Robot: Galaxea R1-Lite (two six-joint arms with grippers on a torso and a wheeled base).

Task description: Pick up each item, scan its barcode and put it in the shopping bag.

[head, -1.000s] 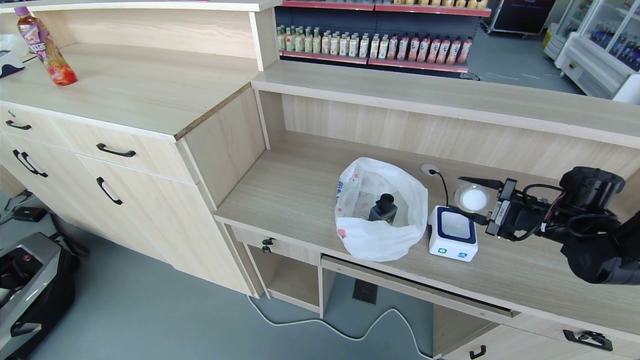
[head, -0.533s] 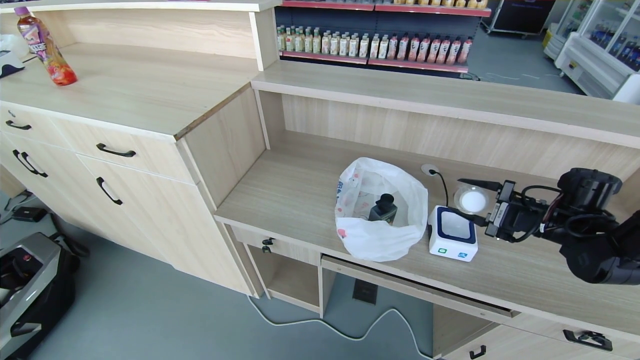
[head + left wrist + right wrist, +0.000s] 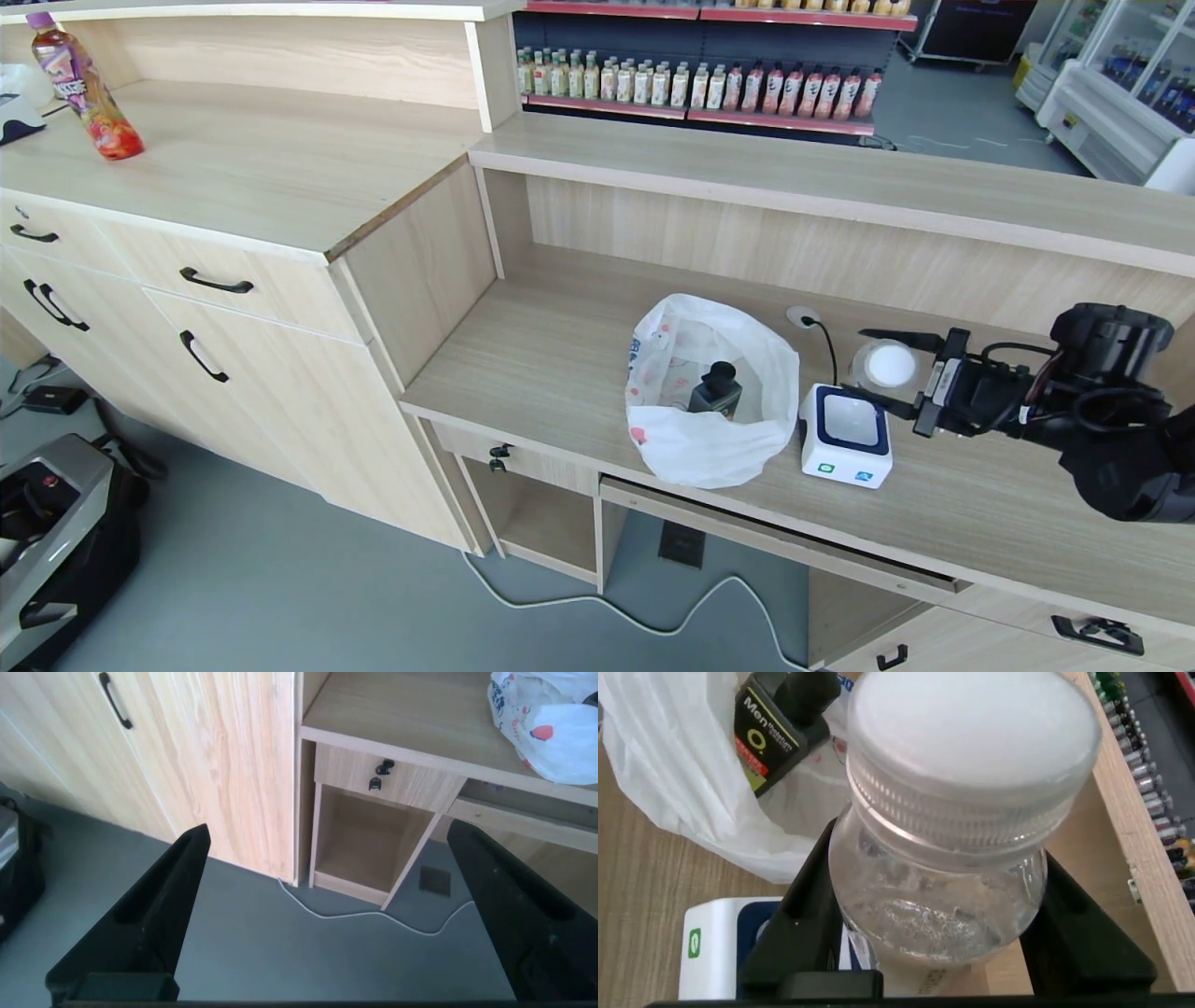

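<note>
So the right pincer (image 3: 868,367) is gripping a clear jar (image 3: 889,366) with a white screw lid. One finger is pressing on each side of it, and the lid is facing up. Can't really tell if the jar is resting on the wooden counter (image 3: 560,355) or hanging a bit above it.

The white and blue barcode scanner (image 3: 845,434) is sitting just beside the pincer's fingertips, and in the right wrist view it's peeking out from behind the jar. Past the scanner, further out from the fingertips, the white plastic shopping bag (image 3: 714,448) is lying open right next to it. A dark bottle (image 3: 716,387) with a black cap is leaning inside the bag. A black cable (image 3: 826,350) is running from the scanner to a hole in the counter, passing close by the fingertips.

The left pincer (image 3: 329,833) is hanging over the grey floor (image 3: 280,952), pointing at the open cubby (image 3: 364,845) under the counter. Its fingers are spread wide with nothing between them. The bag is sitting up on the counter, well apart from this pincer.
</note>
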